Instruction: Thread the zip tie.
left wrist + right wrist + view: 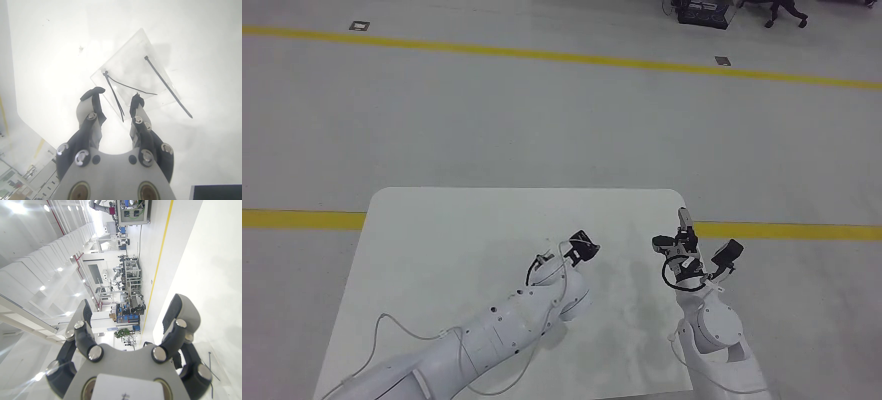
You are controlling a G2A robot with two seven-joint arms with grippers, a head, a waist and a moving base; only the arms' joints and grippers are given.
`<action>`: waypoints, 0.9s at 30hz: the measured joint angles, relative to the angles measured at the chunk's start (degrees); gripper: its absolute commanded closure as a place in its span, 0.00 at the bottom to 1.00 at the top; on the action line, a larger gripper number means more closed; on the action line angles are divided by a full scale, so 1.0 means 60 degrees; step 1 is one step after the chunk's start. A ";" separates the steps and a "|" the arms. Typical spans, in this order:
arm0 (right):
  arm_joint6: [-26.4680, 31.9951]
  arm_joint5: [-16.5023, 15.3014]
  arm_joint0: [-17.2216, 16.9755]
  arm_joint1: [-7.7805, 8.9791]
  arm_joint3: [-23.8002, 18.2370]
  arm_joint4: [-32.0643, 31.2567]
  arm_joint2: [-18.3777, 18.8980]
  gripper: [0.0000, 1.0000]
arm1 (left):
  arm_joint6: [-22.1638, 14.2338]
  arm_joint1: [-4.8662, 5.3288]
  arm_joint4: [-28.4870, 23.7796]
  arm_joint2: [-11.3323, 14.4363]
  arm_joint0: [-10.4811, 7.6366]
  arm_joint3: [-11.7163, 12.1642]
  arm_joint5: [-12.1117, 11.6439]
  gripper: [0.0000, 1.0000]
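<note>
Over the white desk (442, 260) the left hand (117, 94) hung with its two dark-padded fingers (97, 91) spread apart, holding nothing. Just past its fingertips a clear plastic sheet (132, 62) lay flat on the desk. At one corner of that sheet sat a small bunch of black zip ties (113, 89), their heads together and their tails fanning out. Two tails ran close together over the sheet's edge between the fingers, and a third curved off across the sheet. A single straight zip tie (166, 85) lay well apart from the bunch on the same sheet, its head on the plastic and its tail reaching over the edge onto the desk.

Seen from above, the right arm stood at about 3 o'clock from the left one, near the desk's edge. The right hand (130, 304) was also wide open and empty, tipped up and aimed out at the workshop rather than at the desk
</note>
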 measured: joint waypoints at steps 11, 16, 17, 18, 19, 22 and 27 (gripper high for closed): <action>0.0000 0.0000 0.0000 0.0000 0.0000 0.0000 0.0000 0.00 | 0.0155 -0.0191 -0.0692 -0.0158 -0.0065 0.0367 -0.0054 0.75; 0.0000 0.0000 0.0000 0.0000 0.0000 0.0000 0.0000 0.00 | 0.0286 -0.0281 -0.0844 -0.0180 -0.0185 0.0618 0.0045 0.76; 0.0000 0.0000 0.0000 0.0000 0.0000 0.0000 0.0000 0.00 | 0.0303 -0.0293 -0.0874 -0.0186 -0.0199 0.0639 0.0045 0.76; 0.0000 0.0000 0.0000 0.0000 0.0000 0.0000 0.0000 0.00 | 0.0316 -0.0307 -0.0918 -0.0203 -0.0219 0.0660 0.0043 0.76; 0.0000 0.0000 0.0000 0.0000 0.0000 0.0000 0.0000 0.00 | 0.0315 -0.0314 -0.0961 -0.0225 -0.0233 0.0673 0.0033 0.76; 0.0000 0.0000 0.0000 0.0000 0.0000 0.0000 0.0000 0.00 | 0.0275 -0.0322 -0.1229 -0.0376 -0.0291 0.0670 -0.0083 0.76; 0.0000 0.0000 0.0000 0.0000 0.0000 0.0000 0.0000 0.00 | 0.0224 -0.0300 -0.1401 -0.0524 -0.0336 0.0616 -0.0263 0.76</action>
